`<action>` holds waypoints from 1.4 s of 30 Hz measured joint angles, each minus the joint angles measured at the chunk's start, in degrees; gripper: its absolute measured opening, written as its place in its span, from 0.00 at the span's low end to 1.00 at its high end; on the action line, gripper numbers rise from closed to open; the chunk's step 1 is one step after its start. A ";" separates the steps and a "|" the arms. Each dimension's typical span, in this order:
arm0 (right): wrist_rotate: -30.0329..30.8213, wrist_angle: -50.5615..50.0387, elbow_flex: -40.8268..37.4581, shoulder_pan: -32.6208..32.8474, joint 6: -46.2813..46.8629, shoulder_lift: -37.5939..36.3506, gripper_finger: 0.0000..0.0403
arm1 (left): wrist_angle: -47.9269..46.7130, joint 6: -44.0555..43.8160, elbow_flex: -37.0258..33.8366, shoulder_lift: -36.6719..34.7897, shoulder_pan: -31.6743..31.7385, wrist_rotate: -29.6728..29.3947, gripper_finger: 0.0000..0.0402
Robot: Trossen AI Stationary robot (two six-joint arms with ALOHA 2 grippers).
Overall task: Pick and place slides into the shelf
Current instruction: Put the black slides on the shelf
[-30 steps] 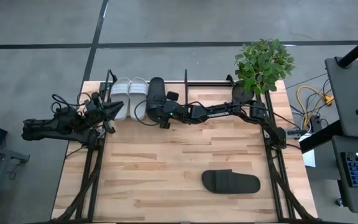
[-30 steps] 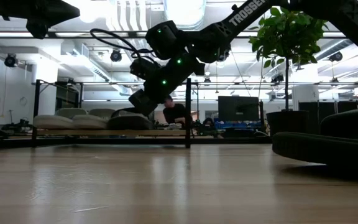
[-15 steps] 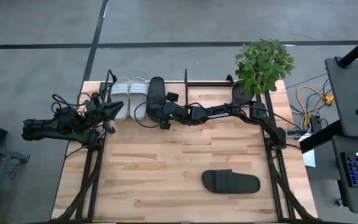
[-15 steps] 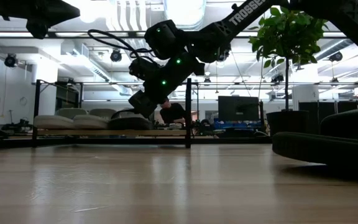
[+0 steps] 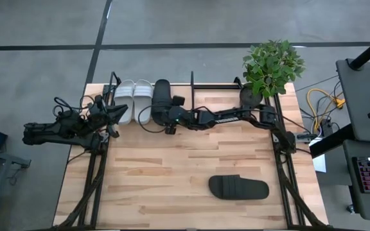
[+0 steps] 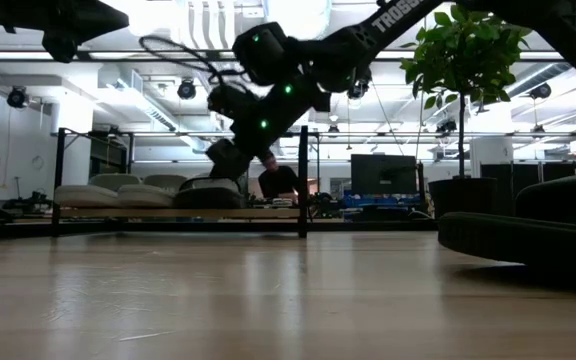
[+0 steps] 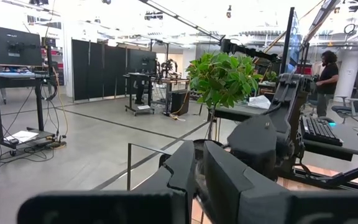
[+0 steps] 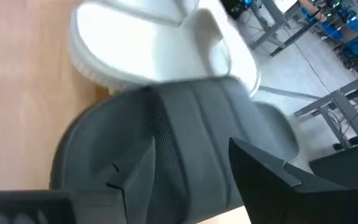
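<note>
Right gripper [image 5: 164,114] hangs over the black slide [image 5: 161,97] on the shelf [image 5: 191,85] at the table's far edge, fingers spread and gripping nothing, so a careless pull-back could snag the strap and drag it off beside the white pair [image 5: 133,96].

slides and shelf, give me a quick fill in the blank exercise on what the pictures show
1. The number of slides in the shelf is ____.
2. The black slide lying alone on the table has the colour ____.
3. The right gripper is over the black slide in the shelf with its fingers ____.
4. The green thing at the table's far right corner is a ____.

Missing words: three; black; open; plant
</note>
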 joint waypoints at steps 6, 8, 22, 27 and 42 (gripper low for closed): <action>0.02 -0.12 0.02 0.65 0.03 -2.39 0.49 | 0.00 0.00 -0.07 0.00 0.02 0.00 0.06; 0.00 -0.95 0.02 0.97 0.69 -2.87 0.49 | 0.00 0.02 -0.07 0.00 0.00 0.00 0.06; -0.11 -28.54 -0.91 2.49 15.80 -18.31 0.42 | -0.07 1.49 -0.42 0.04 0.00 0.00 0.06; -1.98 -34.30 -3.96 4.34 20.48 -26.84 0.37 | 0.07 1.63 -0.46 0.07 0.01 0.00 0.06; -2.02 -35.09 -25.58 12.99 39.97 -53.76 0.28 | 1.33 1.55 -0.52 0.22 0.02 0.00 0.06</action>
